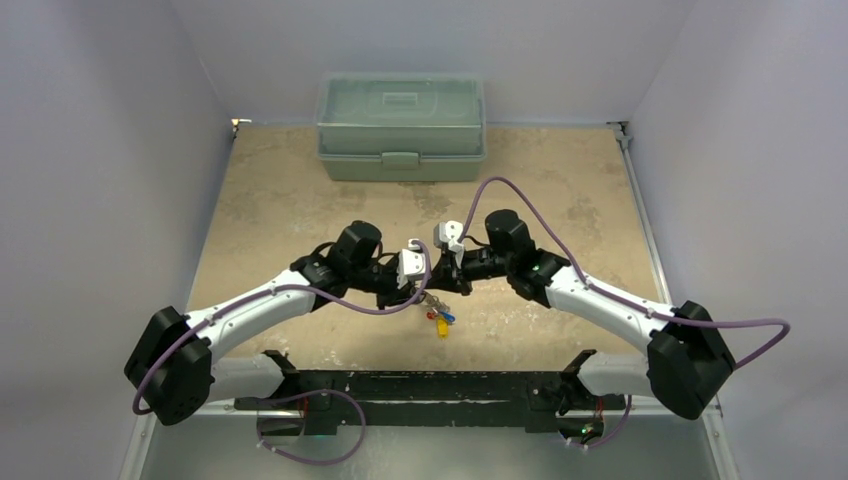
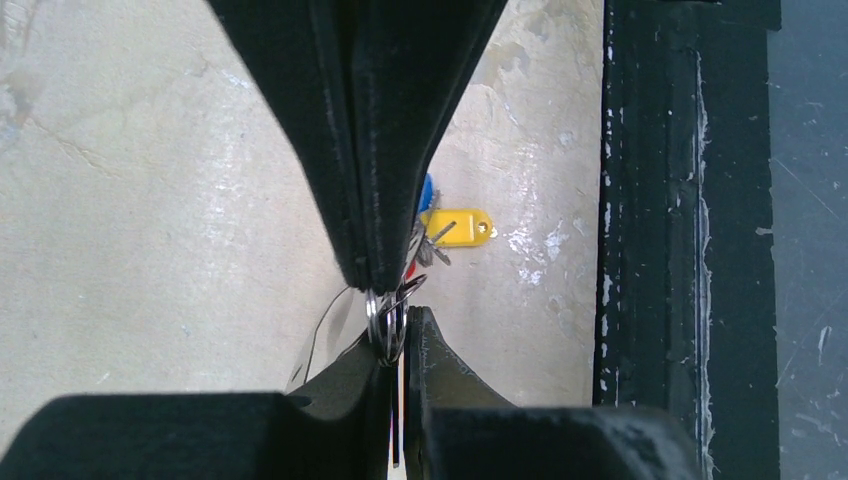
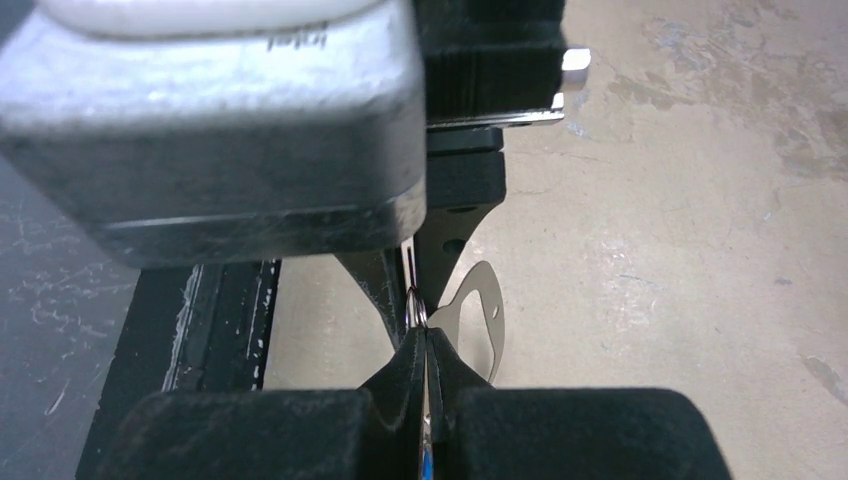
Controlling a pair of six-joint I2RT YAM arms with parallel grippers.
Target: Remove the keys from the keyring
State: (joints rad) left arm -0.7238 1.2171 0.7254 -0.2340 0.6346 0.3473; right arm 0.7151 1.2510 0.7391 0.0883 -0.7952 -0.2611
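Item one, left claw [image 2: 400,335]: clenched; in my left wrist view its two dark fingers come up from the bottom edge with only a thin slit between them, and the wire loops [image 2: 386,325] are nipped at their tips.

Item two, right claw [image 3: 425,335]: clenched; in my right wrist view its fingers are pressed flat together, with the same thin silvery loops caught just above the tips; the other arm's fingers and grey camera housing come down from above to meet them.

Item three, keys [image 1: 438,318]: a small bunch hanging under the point where the two claws meet, above the middle of the worktop [image 1: 300,200] and a little towards the arm bases; yellow tag [image 2: 460,227] sticks out sideways, blue tag [image 2: 428,190] peeps out just beside it, and a sliver of red shows below; most of the bunch is hidden behind the fingers.

Item four, keyring [image 3: 482,318]: I read it as the thin silvery wire loops nipped between the joined tips; I cannot tell which claw has it and which has the keys.

Item five, pale green lidded box [image 1: 400,125]: shut, at the far edge of the worktop, well apart from the claws.

Item six, black rail [image 1: 420,385]: along the near edge, between the arm bases.
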